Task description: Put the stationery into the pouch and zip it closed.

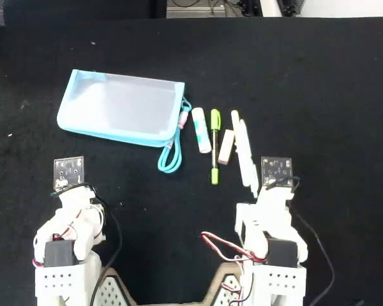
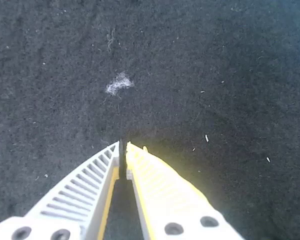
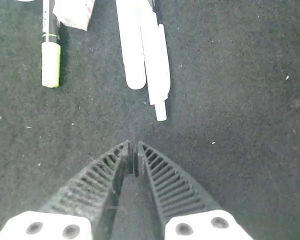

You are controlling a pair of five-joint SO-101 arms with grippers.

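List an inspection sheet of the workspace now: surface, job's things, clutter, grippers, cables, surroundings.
Surface: black cloth.
Job's things: light-blue pouch lies flat, teal cord loop at its end; beside it, outside: glue stick, green highlighter, eraser, two white pens.
Clutter: lint tuft on the cloth.
Grippers: left gripper, jaws shut, empty; right gripper, jaws shut, empty, near the pens' tips.
Cables: red and white wires at the right arm's base; black cable by the left arm.
Surroundings: cords past the table's far edge.
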